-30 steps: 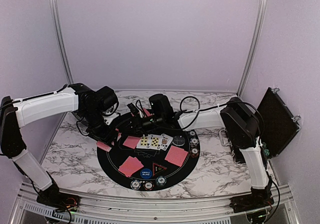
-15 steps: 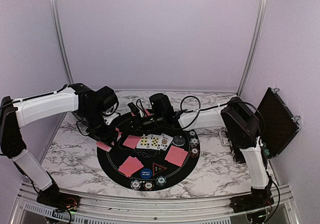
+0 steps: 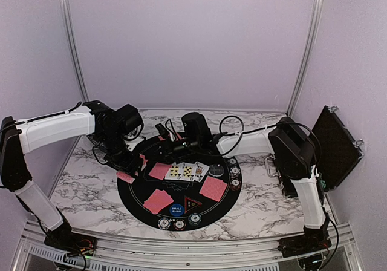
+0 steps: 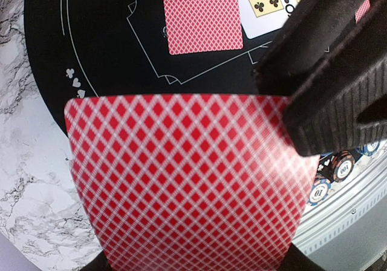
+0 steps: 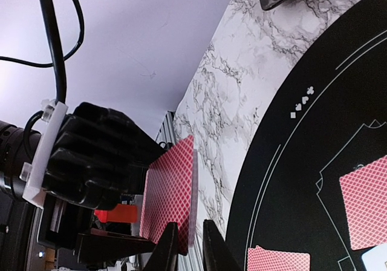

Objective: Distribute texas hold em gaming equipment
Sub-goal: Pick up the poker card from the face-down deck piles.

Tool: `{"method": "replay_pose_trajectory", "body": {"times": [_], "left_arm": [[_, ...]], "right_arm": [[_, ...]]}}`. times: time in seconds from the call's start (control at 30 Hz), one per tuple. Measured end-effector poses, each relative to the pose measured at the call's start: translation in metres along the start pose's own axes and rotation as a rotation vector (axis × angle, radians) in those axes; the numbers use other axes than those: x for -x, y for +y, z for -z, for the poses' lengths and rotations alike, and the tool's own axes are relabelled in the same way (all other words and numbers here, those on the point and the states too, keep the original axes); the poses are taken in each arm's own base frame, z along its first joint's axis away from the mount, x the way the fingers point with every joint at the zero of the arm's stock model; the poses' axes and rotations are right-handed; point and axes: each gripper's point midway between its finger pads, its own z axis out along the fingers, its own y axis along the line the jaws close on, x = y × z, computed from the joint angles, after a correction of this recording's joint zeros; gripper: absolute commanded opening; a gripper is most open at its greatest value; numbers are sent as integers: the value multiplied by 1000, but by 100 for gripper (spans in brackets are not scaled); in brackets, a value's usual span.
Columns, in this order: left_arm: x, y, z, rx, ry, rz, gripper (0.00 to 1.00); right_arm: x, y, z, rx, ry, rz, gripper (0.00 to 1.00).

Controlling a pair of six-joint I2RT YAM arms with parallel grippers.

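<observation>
Top view: mat (image 3: 136, 192) lies mid-table (image 3: 260, 204). On the mat, face-up cards (image 3: 187, 171) sit at centre. Upper face-down card (image 3: 160, 172) is just left of them, lower face-down card (image 3: 158, 200) below left, right face-down card (image 3: 213, 188) below right. Button (image 3: 176, 208) and marker (image 3: 192, 202) lie side by side below centre. Chips (image 3: 179, 224) line the mat's bottom edge. Case (image 3: 335, 147) is at far right of frame. Left pincer (image 3: 132, 164) has the held card (image 5: 172, 198) over the mat's left edge, between the right pincer (image 5: 188, 250) fingers.
</observation>
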Motion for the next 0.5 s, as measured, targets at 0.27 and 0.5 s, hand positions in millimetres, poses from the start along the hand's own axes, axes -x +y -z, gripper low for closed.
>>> {"method": "replay_pose_trajectory", "body": {"times": [0.27,0.5], "left_arm": [[0,0,0,0,0,0,55],[0,0,0,0,0,0,55]], "right_arm": [[3,4,5,5,-11,0,11],[4,6,8,8,-18,-2,7]]}}
